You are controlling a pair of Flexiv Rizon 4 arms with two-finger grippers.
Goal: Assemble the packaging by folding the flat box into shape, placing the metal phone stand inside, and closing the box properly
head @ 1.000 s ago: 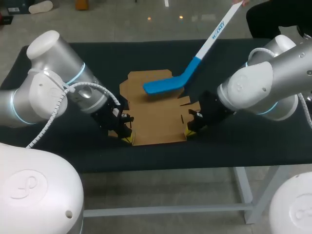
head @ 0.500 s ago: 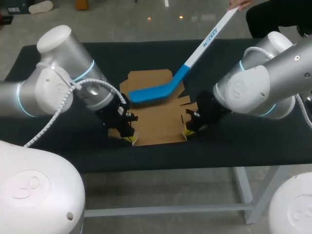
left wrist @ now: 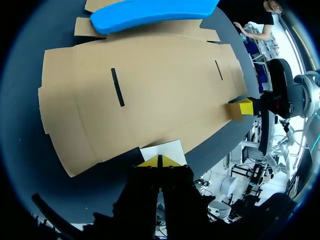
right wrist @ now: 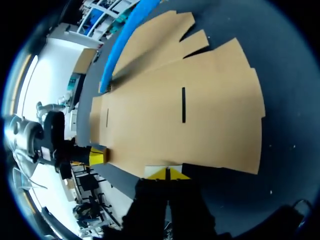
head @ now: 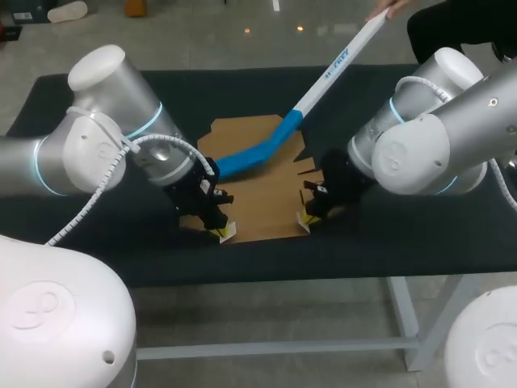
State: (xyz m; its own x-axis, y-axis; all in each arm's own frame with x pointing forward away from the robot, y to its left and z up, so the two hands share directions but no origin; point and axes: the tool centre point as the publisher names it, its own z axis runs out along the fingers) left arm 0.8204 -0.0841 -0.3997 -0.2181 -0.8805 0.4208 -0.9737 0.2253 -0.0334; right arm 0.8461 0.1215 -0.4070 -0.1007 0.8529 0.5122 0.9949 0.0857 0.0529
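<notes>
Dark counter (head: 404,234), flat box (head: 258,202) lying under a blue stick (head: 250,159): my left pincer (head: 221,234) and right pincer (head: 304,220) nip its near corners, closed narrow. Folding stage, I judge; next, raise both flaps.

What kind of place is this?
Probably a robot lab: the left arm's fingers and the right arm's fingers are at a flat cardboard box on a black table, and a person's blue hockey stick reaches over it.

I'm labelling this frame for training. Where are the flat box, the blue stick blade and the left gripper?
flat box (head: 271,206), head view, bare middle panel.
blue stick blade (head: 246,161), head view, middle of the blade.
left gripper (left wrist: 159,161), left wrist view, between its yellow tips.
</notes>
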